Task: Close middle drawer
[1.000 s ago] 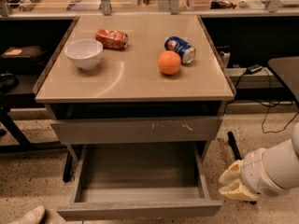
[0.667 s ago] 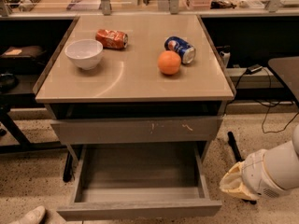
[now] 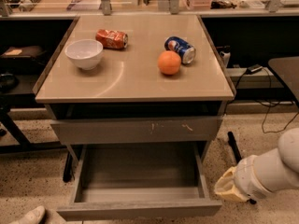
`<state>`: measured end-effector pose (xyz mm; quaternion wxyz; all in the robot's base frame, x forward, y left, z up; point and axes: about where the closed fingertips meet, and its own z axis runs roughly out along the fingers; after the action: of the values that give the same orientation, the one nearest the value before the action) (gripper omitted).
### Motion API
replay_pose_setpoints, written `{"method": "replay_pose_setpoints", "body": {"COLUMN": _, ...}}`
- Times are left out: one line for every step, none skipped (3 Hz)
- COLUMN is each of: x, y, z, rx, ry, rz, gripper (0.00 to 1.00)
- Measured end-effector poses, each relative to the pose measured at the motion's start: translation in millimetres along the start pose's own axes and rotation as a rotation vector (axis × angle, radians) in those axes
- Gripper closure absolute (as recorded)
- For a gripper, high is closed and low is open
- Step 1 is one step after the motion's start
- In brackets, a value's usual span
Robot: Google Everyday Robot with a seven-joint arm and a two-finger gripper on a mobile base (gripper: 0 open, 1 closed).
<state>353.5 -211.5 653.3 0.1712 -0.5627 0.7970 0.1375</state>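
The middle drawer (image 3: 140,171) stands open. The pincer (image 3: 228,189), clenched, hangs right of its front corner; an off-centre push might jam it.

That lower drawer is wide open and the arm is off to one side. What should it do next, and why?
Probably bring the end effector leftward, round in front of the middle drawer. The drawer stands pulled far out, its flat front has no handle, and the end effector sits low beside the right front corner, not on the front it would need to push.
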Motion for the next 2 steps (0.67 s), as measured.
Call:
{"method": "replay_pose_setpoints", "body": {"x": 49, "y": -23, "z": 65, "rx": -0.010, "ry": 0.010, "rz": 0.083, "gripper": 1.00}}
{"method": "replay_pose_setpoints", "body": {"x": 91, "y": -41, "z": 121, "rx": -0.013, "ry": -0.025, "rz": 0.143, "gripper": 1.00}}
